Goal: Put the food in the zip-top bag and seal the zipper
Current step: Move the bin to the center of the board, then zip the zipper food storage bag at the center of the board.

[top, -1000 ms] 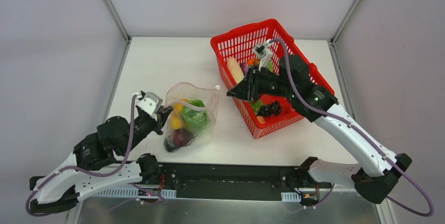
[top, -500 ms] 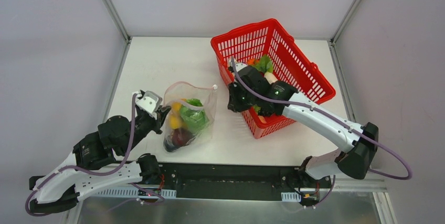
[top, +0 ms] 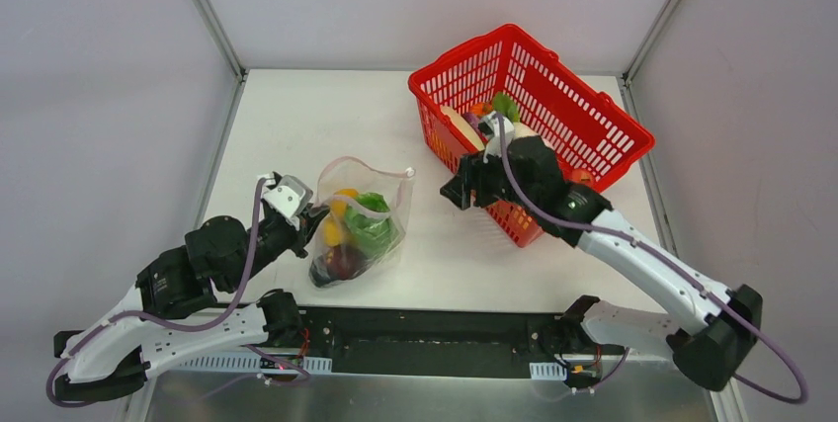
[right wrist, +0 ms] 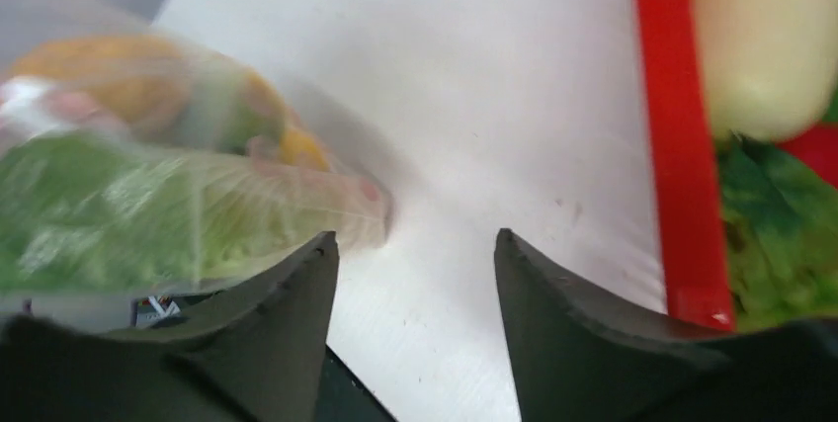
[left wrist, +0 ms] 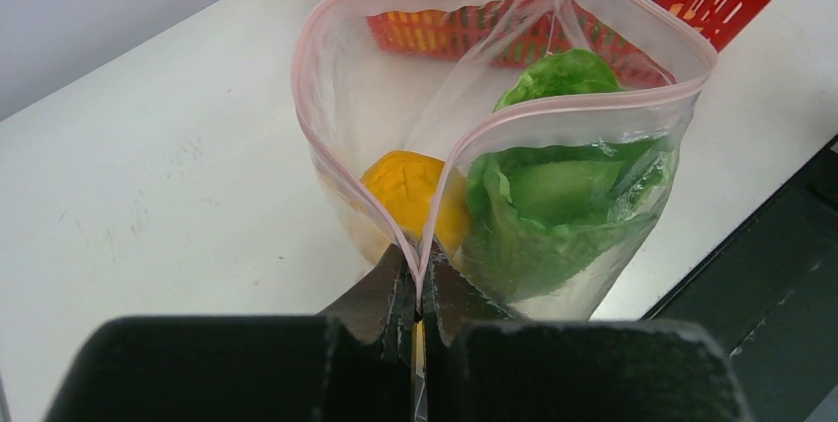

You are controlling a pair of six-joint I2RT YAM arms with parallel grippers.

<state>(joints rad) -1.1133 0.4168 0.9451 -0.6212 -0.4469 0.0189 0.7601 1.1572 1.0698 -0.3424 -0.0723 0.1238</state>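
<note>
1. Top view: the zip-top bag [top: 361, 224] is seen on the table [top: 287, 116], left of the red mesh basket [top: 603, 135], with its mouth turned toward the far side. It is already loaded with a yellow piece [top: 339, 207], a green leafy piece [top: 371, 226] and a dark purple piece [top: 341, 262]. More food is left in the basket. The right gripper [top: 457, 191] is poised just outside the basket's near-left wall.
2. Left wrist view: the left gripper [left wrist: 417, 289] is clenched on the pink zipper [left wrist: 301, 96] at the near corner, and the mouth is held agape. A firm pinch is advised so that the opening is not lost.
3. Right wrist view: the fingers [right wrist: 296, 289] are spread with nothing between them. The bag is blurred at left, and a pale long piece [right wrist: 761, 37] lies behind the basket rim at right. A reach for the bag's free right corner is judged to be in hand. The zipper should be taken hold of at that corner next.
</note>
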